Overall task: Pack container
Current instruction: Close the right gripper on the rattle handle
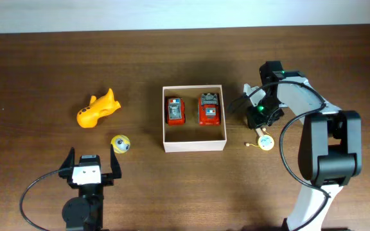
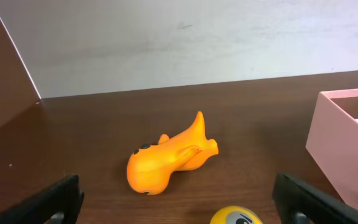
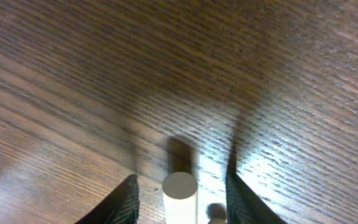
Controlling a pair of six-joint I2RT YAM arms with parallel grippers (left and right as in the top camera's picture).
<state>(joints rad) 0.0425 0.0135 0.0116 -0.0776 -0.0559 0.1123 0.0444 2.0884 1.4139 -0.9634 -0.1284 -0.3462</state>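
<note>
Only ovhd cam shows whole container [image 1: 194, 145].

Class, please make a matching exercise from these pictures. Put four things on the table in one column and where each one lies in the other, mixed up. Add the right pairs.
Things
1. orange toy
2. yellow ball
3. red toys, two of them
4. small yellow-and-white toy

Places
A. inside the box
B. right of the box, by the right gripper
C. left of the box, farthest from it
D. left of the box, just ahead of the left gripper

Pairs: 1-C, 2-D, 3-A, 4-B
</note>
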